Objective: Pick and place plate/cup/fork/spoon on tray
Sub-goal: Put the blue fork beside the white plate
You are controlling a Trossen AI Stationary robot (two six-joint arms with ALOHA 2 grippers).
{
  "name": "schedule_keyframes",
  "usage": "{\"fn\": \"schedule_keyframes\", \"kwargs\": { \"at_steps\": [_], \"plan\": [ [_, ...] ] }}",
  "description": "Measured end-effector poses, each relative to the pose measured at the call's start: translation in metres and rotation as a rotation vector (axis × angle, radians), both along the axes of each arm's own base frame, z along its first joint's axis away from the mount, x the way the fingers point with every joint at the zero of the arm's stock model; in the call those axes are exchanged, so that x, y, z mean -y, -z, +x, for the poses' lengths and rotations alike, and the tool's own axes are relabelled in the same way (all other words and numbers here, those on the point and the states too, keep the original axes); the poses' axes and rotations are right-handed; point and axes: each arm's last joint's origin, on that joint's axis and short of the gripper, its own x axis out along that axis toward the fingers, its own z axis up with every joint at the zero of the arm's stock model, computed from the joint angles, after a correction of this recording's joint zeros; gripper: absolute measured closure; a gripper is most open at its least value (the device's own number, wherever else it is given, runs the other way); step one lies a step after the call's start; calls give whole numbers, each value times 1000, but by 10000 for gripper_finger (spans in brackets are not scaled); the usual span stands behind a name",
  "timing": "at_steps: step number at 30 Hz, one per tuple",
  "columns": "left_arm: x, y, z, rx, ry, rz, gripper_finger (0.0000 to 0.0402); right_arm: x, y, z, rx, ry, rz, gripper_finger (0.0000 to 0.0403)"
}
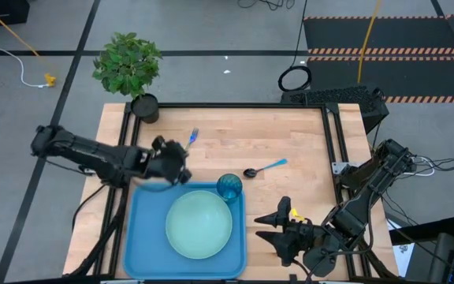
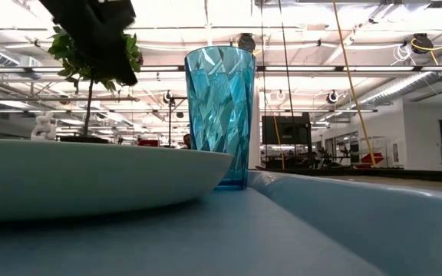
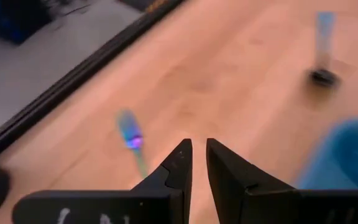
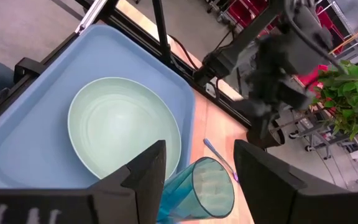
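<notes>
The blue tray (image 1: 144,237) lies at the table's near left. The mint-green plate (image 1: 199,225) rests in it. The teal cup (image 1: 228,187) stands upright in the tray's far right corner. The fork (image 1: 193,138) lies on the wood beyond the tray, and the spoon (image 1: 265,168) lies to the cup's right. My left gripper (image 1: 181,167) hovers over the tray's far edge, slightly open and empty; its wrist view (image 3: 199,155) shows the fork (image 3: 131,137) ahead. My right gripper (image 1: 262,226) is open and empty, right of the tray. Its wrist view (image 4: 201,155) looks over the cup (image 4: 204,186).
A potted plant (image 1: 132,67) stands at the table's far left corner. Black rails (image 1: 333,134) frame the table's edges. Bare wood (image 1: 290,134) lies at the far right. In the low view the cup (image 2: 221,115) rises behind the plate's rim (image 2: 90,176).
</notes>
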Motion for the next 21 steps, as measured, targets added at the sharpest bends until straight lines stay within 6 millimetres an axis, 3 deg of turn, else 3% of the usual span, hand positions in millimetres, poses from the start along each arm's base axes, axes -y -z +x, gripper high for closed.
{"fn": "schedule_keyframes", "kwargs": {
  "at_steps": [8,17,21],
  "plan": [
    [-49,7,-1,2,-148,-190,337,0,0,0,0,10,17,222],
    [-66,44,-15,-63,-221,-249,242,0,0,0,0,11,20,222],
    [-75,55,-18,-51,-246,-236,226,0,0,0,1,11,20,222]
  ]
}}
